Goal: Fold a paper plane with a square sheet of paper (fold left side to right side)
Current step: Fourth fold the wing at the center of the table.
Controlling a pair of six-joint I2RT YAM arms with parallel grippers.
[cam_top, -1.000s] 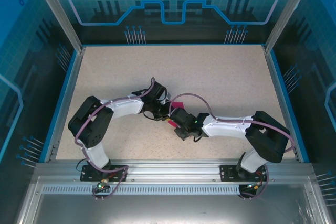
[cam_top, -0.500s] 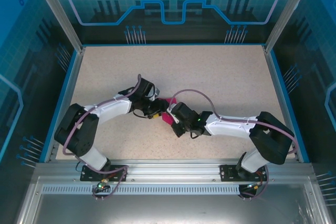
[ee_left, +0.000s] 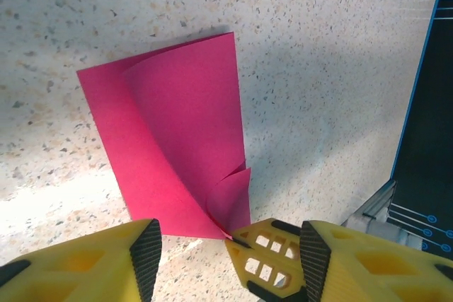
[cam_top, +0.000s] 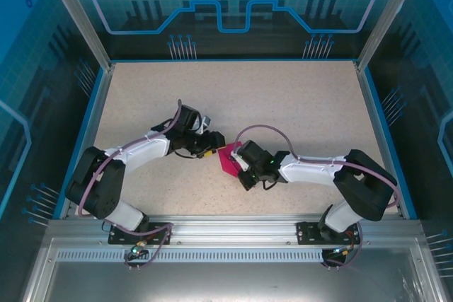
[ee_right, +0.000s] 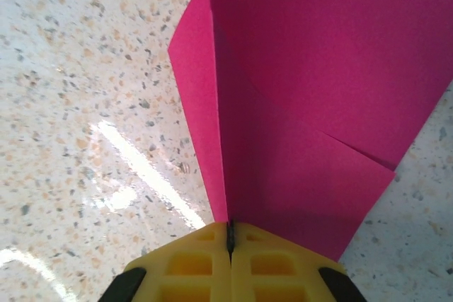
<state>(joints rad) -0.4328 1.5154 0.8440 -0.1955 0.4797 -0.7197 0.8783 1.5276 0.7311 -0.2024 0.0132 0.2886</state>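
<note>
Currently the square sheet of paper (ee_left: 184,139) lies mid-table between my two wrists. It's doubled over but loose: the top flap bows up with no hard crease, its free edges sit off the lower layer's, and there's a small curl at the near corner. My right gripper (ee_right: 230,240) is clamped on that corner, jaws fully together with the paper in the seam. My left gripper (ee_left: 230,258) is raised, backed off to the left of the paper, jaws apart, holding nothing. Judgement: the fold isn't done. I'd use the right pinch as the anchor, drag the flap until the corners meet, then run a left fingertip along the bowed side to set the crease. The risk is thin paper sliding, or the curl getting pressed into a stray crease, so flatten that first. Table (cam_top: 304,104) is speckled beige board, somewhat glossy, and I'd guess low grip. Blue rim (cam_top: 233,60) frames it, with aluminium posts (cam_top: 78,15) at the back corners and a back panel (cam_top: 233,5) printed with a blue circuit pattern.
</note>
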